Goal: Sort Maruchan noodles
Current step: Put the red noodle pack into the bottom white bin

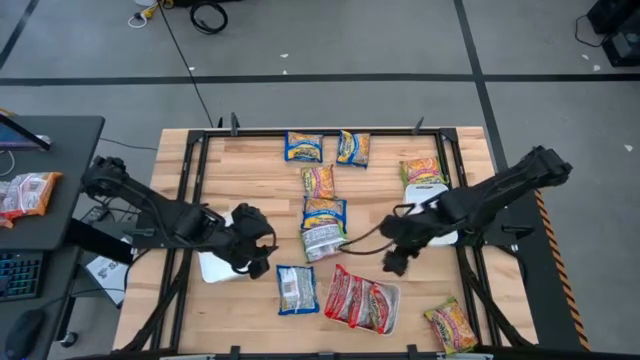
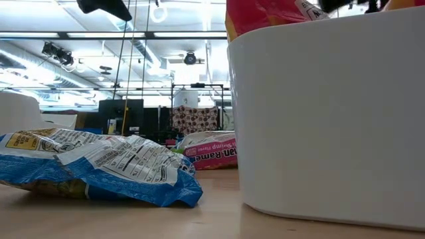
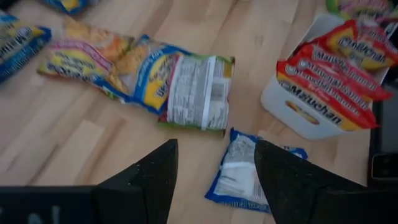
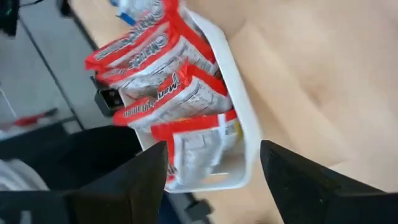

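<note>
Several Maruchan packets lie flat on the wooden table: blue-and-yellow ones (image 1: 304, 147) at the far side and the middle (image 1: 323, 213), one blue packet face down (image 1: 296, 289) near the front, and yellow-orange-green ones (image 1: 421, 171). Red-and-silver packets (image 1: 360, 298) stand in a white tray (image 1: 392, 318). My left gripper (image 1: 256, 262) is open and empty, above the table just left of the face-down blue packet (image 3: 239, 171). My right gripper (image 1: 396, 262) is open and empty, above the table just past the red packets' tray (image 4: 239, 124).
A white tray (image 1: 213, 268) lies under my left arm and another (image 1: 428, 190) under my right arm. A yellow-orange-green packet (image 1: 452, 326) lies at the front right corner. In the low view the tray wall (image 2: 332, 119) stands close, with a blue packet (image 2: 99, 166) beside it.
</note>
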Controlling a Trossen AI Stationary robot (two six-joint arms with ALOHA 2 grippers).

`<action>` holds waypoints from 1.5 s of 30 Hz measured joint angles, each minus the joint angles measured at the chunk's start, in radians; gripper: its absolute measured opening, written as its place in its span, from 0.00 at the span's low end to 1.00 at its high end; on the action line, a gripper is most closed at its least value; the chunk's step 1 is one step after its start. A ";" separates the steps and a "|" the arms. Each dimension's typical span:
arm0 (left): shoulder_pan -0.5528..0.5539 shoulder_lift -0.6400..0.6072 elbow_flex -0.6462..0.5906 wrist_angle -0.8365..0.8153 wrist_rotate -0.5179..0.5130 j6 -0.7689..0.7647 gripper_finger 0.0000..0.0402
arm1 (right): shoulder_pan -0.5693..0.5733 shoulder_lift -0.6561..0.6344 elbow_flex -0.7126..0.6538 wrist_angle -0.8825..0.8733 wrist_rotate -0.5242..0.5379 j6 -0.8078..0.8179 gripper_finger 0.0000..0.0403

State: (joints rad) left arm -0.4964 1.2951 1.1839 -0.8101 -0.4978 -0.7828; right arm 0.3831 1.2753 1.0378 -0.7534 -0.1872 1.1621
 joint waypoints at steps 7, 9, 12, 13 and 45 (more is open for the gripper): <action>0.022 0.047 0.000 0.019 0.089 -0.036 0.54 | 0.151 -0.106 0.001 -0.165 0.156 -0.389 0.65; 0.017 0.070 0.000 0.027 0.133 -0.080 0.54 | 0.202 -0.095 0.001 -0.189 0.169 -0.494 0.65; 0.014 0.118 0.000 0.063 0.221 -0.155 0.53 | 0.260 -0.055 0.001 -0.204 0.168 -0.591 0.65; 0.011 0.139 0.000 0.070 0.240 -0.179 0.52 | 0.273 -0.039 0.001 -0.210 0.168 -0.607 0.65; -0.056 0.289 0.001 0.291 0.464 -0.463 0.02 | 0.364 -0.092 0.000 -0.419 0.250 -0.553 0.65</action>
State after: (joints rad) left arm -0.5522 1.5843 1.1847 -0.5186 -0.0339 -1.2458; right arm 0.7467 1.1835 1.0382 -1.1725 0.0628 0.6095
